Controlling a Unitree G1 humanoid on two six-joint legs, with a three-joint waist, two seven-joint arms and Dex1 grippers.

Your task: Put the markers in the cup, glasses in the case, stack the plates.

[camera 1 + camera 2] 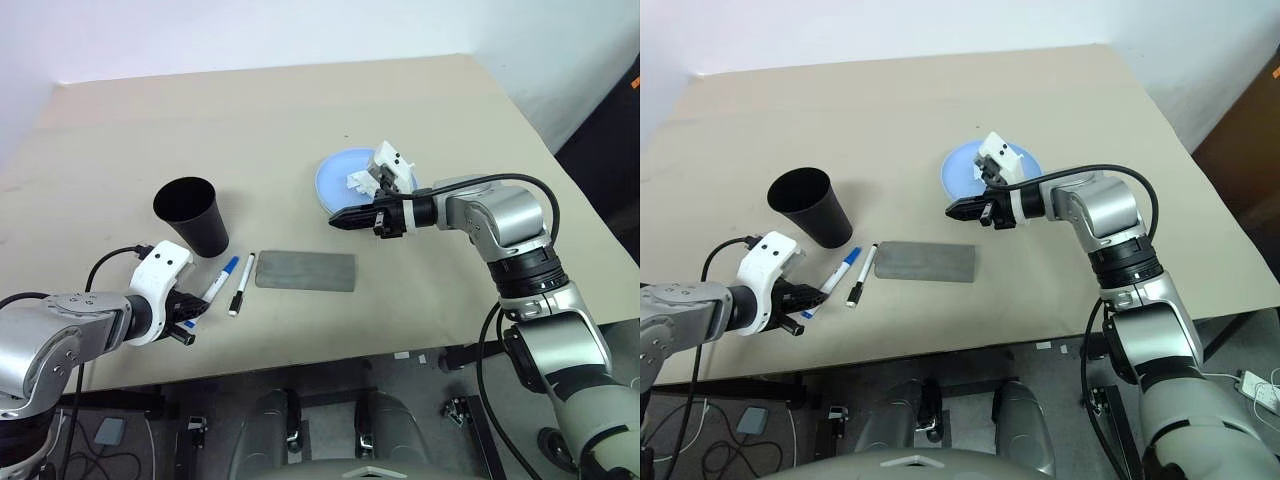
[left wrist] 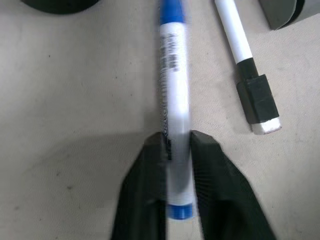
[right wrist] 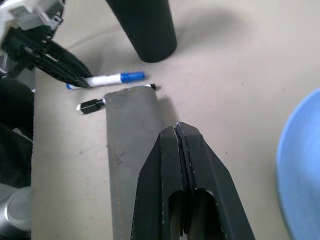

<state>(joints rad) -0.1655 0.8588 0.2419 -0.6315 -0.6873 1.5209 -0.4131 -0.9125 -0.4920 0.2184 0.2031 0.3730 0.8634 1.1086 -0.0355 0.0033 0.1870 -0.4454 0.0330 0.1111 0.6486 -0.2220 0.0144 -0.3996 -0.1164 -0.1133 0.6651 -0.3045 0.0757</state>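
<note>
Blue-capped marker (image 2: pixel 174 95) is pinched near its tail by the closed left gripper (image 2: pixel 176 150), cap pointed toward the cup (image 1: pixel 191 213); the right gripper (image 3: pixel 181 135) is shut empty.

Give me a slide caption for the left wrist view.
Left claw closed on the blue-capped marker lying on the table, black-capped marker alongside.

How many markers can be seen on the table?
2. The blue-capped marker lies in front of the black cup, with the left gripper shut on its rear end. The black-capped marker lies beside it, next to the grey case.
</note>
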